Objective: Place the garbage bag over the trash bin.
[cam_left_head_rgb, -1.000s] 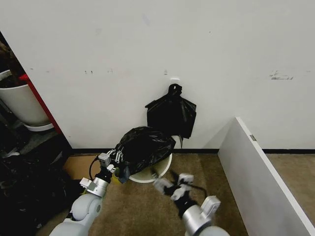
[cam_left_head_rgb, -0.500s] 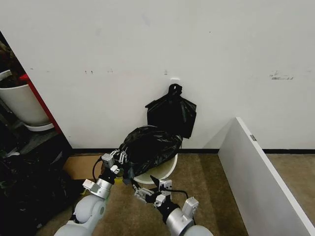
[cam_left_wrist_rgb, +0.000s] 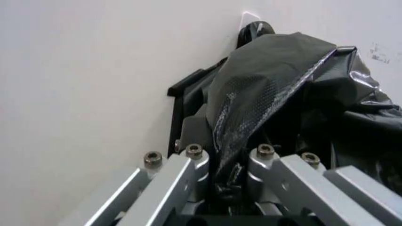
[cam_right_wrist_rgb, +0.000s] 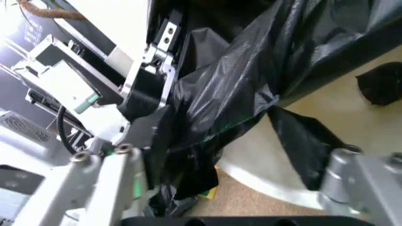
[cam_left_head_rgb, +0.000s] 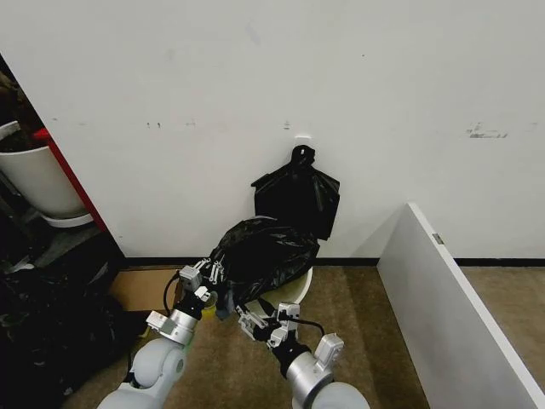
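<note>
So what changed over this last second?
The right tool swung in from the right to the bag's lower front edge, fingers open around a fold. The bag and bin shifted slightly right as the left tool moved with them, still clamped on the bag. The knotted bags on the wall stayed put.

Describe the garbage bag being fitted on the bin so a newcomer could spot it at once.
Start at the white wall and drop to the carpet at its foot, where the cream trash bin stands. The garbage bag is the loose, glossy black plastic heaped over that bin, pinched by the left hand, with the right hand just below. Unlike the knotted bunch of bags hanging on the wall above, it is one crumpled sheet.
</note>
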{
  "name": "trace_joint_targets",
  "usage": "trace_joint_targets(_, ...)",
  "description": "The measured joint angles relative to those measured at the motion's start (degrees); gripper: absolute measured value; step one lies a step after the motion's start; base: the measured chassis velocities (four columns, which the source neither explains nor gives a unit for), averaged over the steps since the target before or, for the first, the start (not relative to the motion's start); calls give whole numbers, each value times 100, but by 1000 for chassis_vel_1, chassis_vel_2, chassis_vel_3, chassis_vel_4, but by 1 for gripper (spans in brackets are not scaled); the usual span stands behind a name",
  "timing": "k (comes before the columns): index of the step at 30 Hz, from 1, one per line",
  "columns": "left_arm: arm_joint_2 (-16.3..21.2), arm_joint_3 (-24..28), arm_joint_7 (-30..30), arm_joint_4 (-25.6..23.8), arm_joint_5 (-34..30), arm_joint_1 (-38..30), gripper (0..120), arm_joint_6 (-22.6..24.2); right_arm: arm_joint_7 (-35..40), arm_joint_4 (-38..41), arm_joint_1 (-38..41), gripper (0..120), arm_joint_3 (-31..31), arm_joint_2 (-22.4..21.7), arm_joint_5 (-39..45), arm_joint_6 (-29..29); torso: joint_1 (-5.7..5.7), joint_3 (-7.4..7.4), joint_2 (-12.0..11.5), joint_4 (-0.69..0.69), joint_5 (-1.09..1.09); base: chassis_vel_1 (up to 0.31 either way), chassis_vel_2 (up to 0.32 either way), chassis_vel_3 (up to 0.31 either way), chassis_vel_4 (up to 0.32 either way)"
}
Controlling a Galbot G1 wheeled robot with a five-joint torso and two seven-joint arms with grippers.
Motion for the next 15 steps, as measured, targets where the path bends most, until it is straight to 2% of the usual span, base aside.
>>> trace_joint_targets(9,25,-48,-2,-51,1,47,4,-3,-50,16,-52,21,36,-34,-52,17,0,0,-1,0,0,0,0,0,0)
trace_joint_targets(11,24,-64,-11,-73,-15,61,4,-4,-115,-22,-77,11,38,-26,-131,144,0,0,-1,0,0,0,0,0,0)
trace_joint_targets(12,24,-64,-11,-73,-15,61,4,-4,-115,-22,-77,11,38,-26,-131,144,0,0,-1,0,0,0,0,0,0)
trace_joint_targets(15,19,-97,-48,-94,-103,65,4,-3,-267,-126,-136,1,32,-10,-274,468,0,0,-1,0,0,0,0,0,0)
